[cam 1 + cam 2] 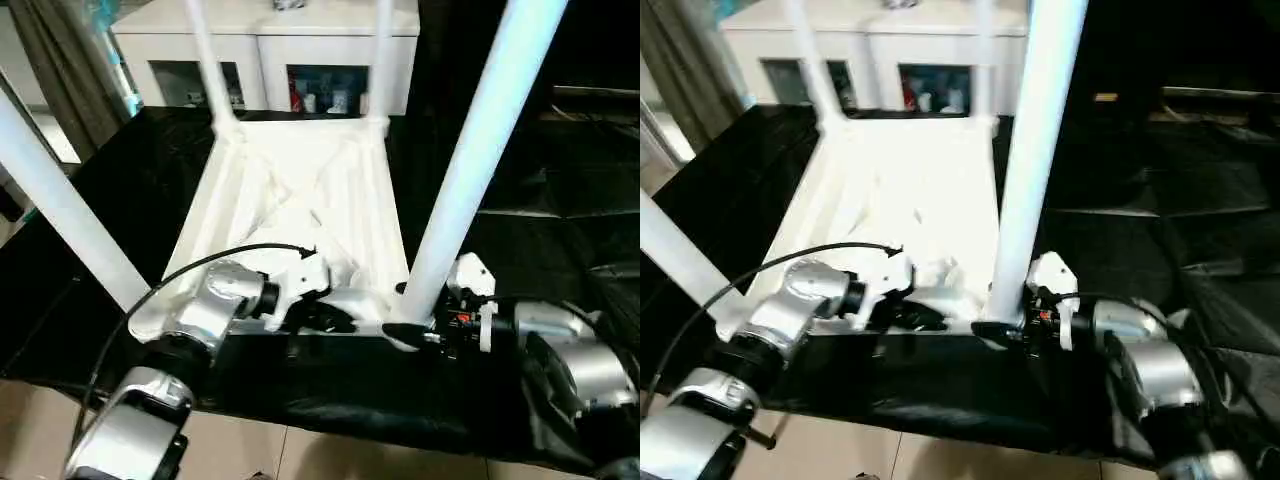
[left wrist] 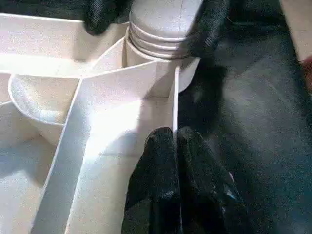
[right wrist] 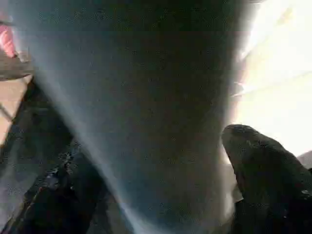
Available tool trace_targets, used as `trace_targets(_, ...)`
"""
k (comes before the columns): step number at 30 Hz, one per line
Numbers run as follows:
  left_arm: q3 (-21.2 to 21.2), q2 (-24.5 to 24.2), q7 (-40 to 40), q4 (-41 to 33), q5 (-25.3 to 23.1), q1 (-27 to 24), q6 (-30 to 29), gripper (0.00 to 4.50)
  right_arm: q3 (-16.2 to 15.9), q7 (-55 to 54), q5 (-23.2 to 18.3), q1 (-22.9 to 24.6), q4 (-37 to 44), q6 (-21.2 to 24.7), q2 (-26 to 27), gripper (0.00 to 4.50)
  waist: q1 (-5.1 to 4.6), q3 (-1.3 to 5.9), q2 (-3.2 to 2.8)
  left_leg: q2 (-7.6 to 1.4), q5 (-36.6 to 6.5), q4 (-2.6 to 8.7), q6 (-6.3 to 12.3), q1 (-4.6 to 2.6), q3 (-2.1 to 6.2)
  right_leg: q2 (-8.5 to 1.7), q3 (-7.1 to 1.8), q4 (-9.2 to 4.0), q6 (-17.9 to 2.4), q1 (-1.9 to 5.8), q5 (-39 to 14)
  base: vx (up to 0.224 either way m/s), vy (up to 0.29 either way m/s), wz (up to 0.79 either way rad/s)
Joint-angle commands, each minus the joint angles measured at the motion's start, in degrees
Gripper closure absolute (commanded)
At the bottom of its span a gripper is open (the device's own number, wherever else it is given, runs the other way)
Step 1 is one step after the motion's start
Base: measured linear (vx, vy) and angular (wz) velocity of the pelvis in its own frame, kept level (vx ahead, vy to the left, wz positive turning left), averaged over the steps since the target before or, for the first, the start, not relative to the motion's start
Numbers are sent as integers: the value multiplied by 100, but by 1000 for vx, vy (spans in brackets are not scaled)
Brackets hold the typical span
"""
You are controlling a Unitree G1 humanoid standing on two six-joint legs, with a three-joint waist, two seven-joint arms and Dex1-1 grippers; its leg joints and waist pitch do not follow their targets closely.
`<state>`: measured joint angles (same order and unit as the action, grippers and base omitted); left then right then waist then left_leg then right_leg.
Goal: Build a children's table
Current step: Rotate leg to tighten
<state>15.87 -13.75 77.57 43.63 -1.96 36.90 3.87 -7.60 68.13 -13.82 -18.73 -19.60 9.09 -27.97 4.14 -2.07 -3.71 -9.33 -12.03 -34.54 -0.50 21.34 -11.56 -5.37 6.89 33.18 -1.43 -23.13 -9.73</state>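
Note:
The children's table lies upside down on the black sheet, its ribbed top (image 1: 300, 200) facing up. Four white legs stand in the corner sockets: the near right leg (image 1: 480, 150), the near left leg (image 1: 60, 210) and two far ones (image 1: 210, 60), (image 1: 380, 60). My left gripper (image 2: 175, 141) is shut on the thin rim wall of the top at its near edge, close to the near right socket. My right gripper (image 1: 410, 330) is shut around the base of the near right leg (image 2: 165, 24), one finger (image 3: 263, 180) on each side of it.
The large black-sheeted table (image 1: 540, 200) carries the work; its front edge runs just below my grippers, with tiled floor (image 1: 300, 455) beyond. A white cabinet with glass doors (image 1: 270, 50) stands behind the table. A cable (image 1: 200, 262) arcs over my left forearm.

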Motion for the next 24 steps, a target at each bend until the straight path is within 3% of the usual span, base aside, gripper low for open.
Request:
trace_targets(1,26,-68,189,42,85,123,5,450,-158,194,35,-149,-162,42,-58,75,24,348,209,-466,-526,357,874,-25,196,-494,-358,-301,-1230,322,-1120,0,0,0)
trace_targets(4,-11,-67,167,45,91,137,25,450,-218,272,93,-173,-212,16,-52,90,48,332,211,-489,-658,382,654,-63,195,-493,-371,-340,-1142,306,-1386,0,0,0)
trace_targets(5,-15,-65,164,37,96,136,24,450,-233,284,108,-175,-224,7,-44,94,48,331,250,-488,-641,385,637,-57,196,-494,-375,-324,-1154,315,-1303,0,0,0)
trace_targets(8,-15,-69,183,2,138,126,9,450,-286,347,123,-196,-265,-9,-32,133,59,327,282,-476,-567,375,649,-55,183,-506,-386,-311,-1213,322,-1161,0,0,0)
trace_targets(13,-11,-56,147,6,146,116,14,450,-294,350,106,-181,-302,4,-5,162,73,325,274,-470,-520,365,664,-50,185,-503,-383,-312,-1180,329,-1220,0,0,0)
trace_targets(16,-74,68,-365,107,50,159,-47,450,-188,24,97,-96,-373,41,154,174,74,323,279,-471,-503,361,660,-54,184,-498,-382,-315,-1197,320,-1197,0,0,0)
trace_targets(19,-244,453,-1469,332,-69,281,-236,450,105,-1337,339,-48,-774,-76,648,179,49,293,276,-456,-812,389,465,-97,191,-501,-375,-414,-1083,288,-1758,0,0,0)
trace_targets(20,-252,509,-1608,355,-93,291,-250,450,144,-1573,395,-43,-841,-113,726,179,14,277,288,-448,-933,413,328,-92,212,-507,-370,-441,-993,304,-1999,0,0,0)
trace_targets(24,-241,909,-2374,468,-229,327,-359,450,500,-3113,502,8,-1006,102,1336,180,-131,236,270,-419,-1350,457,177,-123,233,-486,-352,-558,-784,282,-2592,0,0,0)
